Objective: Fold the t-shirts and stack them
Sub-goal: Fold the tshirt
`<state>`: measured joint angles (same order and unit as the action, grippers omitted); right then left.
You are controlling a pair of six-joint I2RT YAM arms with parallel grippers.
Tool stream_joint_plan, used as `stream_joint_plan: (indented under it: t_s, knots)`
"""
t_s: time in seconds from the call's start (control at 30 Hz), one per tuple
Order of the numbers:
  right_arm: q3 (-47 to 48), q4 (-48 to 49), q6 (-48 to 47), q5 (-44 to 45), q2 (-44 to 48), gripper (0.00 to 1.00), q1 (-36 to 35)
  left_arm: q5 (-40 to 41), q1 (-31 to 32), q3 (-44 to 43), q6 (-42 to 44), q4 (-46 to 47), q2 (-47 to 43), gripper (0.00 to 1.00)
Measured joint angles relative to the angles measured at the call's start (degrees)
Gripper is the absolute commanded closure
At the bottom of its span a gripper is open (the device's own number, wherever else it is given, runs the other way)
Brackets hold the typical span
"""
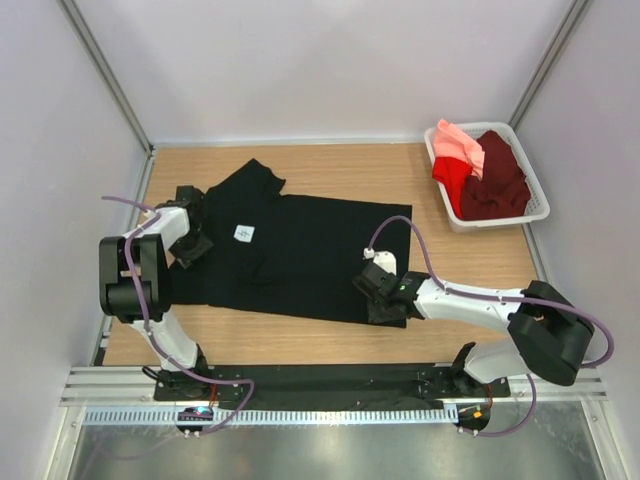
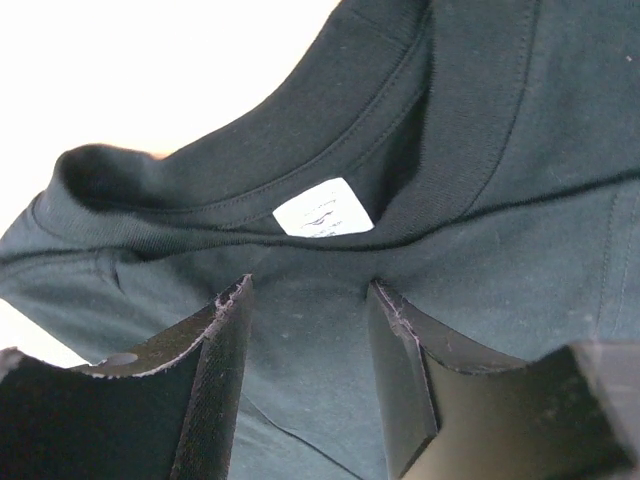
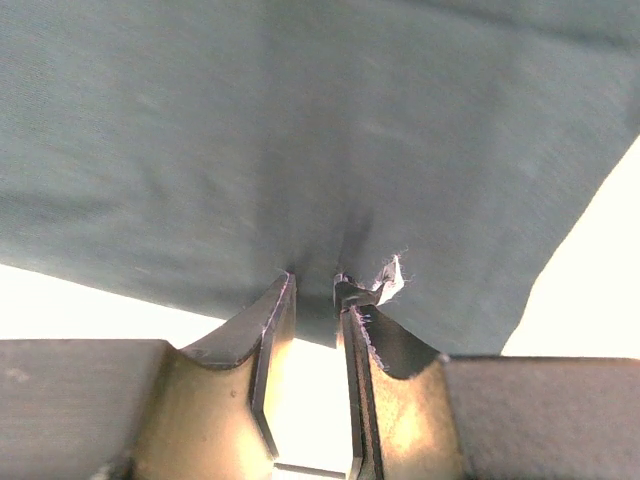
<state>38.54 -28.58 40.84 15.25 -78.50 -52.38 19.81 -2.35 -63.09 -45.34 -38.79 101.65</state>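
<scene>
Top external: black t-shirt (image 1: 300,250) is lying spread on the bench (image 1: 470,250). Right tool (image 3: 315,285) is clamping its edge; left tool (image 2: 310,290) is hovering, parted, over the collar (image 2: 250,190). Soft, limp cloth: gripping edges advised.

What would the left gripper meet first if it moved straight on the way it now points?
Most likely the black t-shirt: the open left gripper points at the cloth just below the collar, short of the white label. How near the cloth lies is unclear.
</scene>
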Motion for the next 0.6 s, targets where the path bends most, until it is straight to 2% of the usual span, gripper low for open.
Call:
stream_joint_plan:
  t_s: [0.2, 0.37, 0.5, 0.6]
  knots:
    - [-2.4, -0.1, 1.8, 0.1, 2.8, 0.69, -0.4, 3.2, -2.3, 3.1, -1.2, -1.5, -2.8, 0.46]
    - [-3.1, -1.5, 1.7, 0.0, 5.1, 0.65, -0.4, 3.1, -2.8, 2.6, 0.9, -6.7, -4.7, 0.44]
    - [-1.0, -4.6, 0.5, -0.8, 8.1, 0.62, -0.4, -1.9, -3.0, -0.4, 5.7, -4.9, -10.4, 0.36]
    - [2.5, -5.1, -1.2, -2.2, 11.7, 0.6, -0.4, -6.6, -3.0, -3.2, 9.1, 0.7, -16.6, 0.36]
